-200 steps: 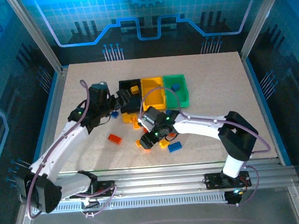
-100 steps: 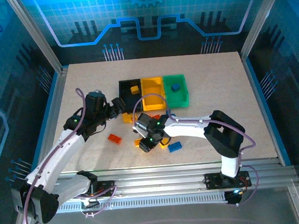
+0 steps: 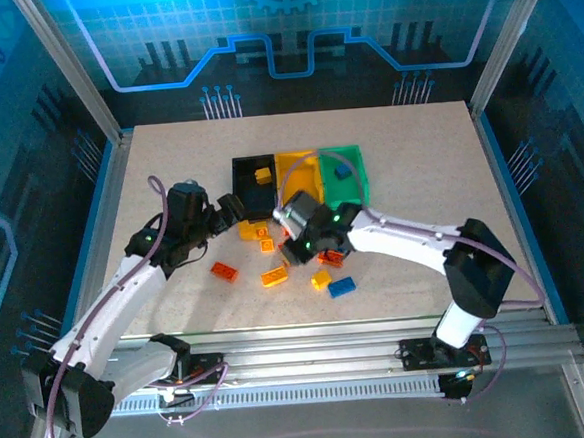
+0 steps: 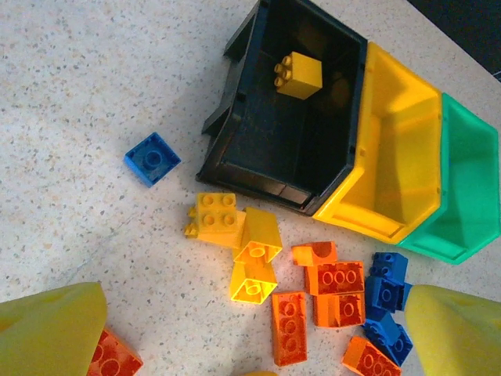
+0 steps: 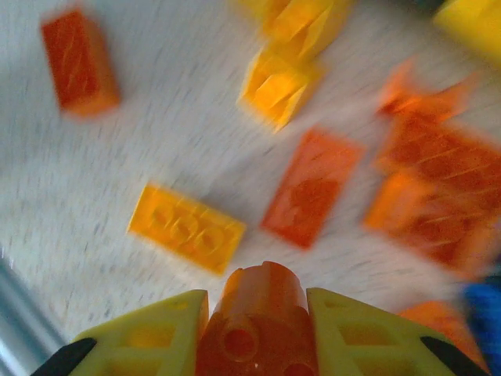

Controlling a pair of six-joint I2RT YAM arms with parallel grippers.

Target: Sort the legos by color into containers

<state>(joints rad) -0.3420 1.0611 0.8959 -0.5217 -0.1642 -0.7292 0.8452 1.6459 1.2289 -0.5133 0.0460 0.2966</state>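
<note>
Up comes the right arm, off the front pile where it was crouched half a second back, and the right gripper (image 5: 258, 313) has closed down on the way. It is now clamped on an orange-red brick (image 5: 257, 325), the piece wedged between the two yellow fingers (image 5: 149, 337) and carried above the table (image 3: 418, 150). That wrist picture is smeared with motion, but below the grip a flat orange brick (image 5: 186, 227) and a red brick (image 5: 78, 59) lie loose and apart. From above, the right wrist sits just in front of the yellow bin (image 3: 297, 171), with the black bin (image 3: 244, 172) to its left and the green bin (image 3: 355, 185) to its right, all three joined in a row. The left arm has hardly stirred over that half second. The left gripper (image 3: 233, 209) hangs spread wide, holding nothing, just to the left of the black bin. Its camera shows a yellow brick (image 4: 297, 74) resting at the far end of the black bin. A blue square brick (image 4: 152, 158) sits alone on the table beside that bin. A crowd of yellow, orange-red and blue pieces is packed just in front of the row. Over in the green bin lies one blue brick (image 3: 342, 171).
</note>
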